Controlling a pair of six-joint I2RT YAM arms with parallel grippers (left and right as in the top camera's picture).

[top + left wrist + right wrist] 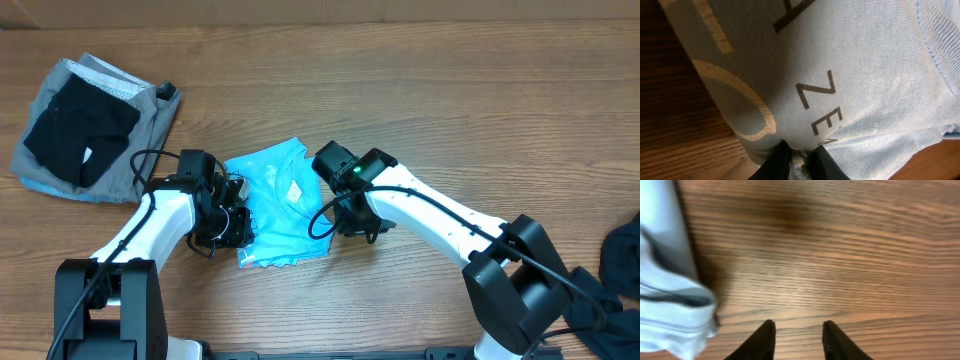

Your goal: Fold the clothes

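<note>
The clothes here are chiefly a light-blue T-shirt, bunched into a small heap at the table's middle. In the left wrist view the T-shirt fills the frame and shows dark and pale lettering. My left gripper is at the heap's left edge. Its black fingers are part open against the blue cloth. My right gripper sits just off the heap's right edge. It stands open over bare wood with nothing between its fingers, and the shirt's hem lies to their left.
A black garment lies on a grey one at the back left corner. A dark garment shows at the right edge. The wooden table stretches behind and to the right of the heap.
</note>
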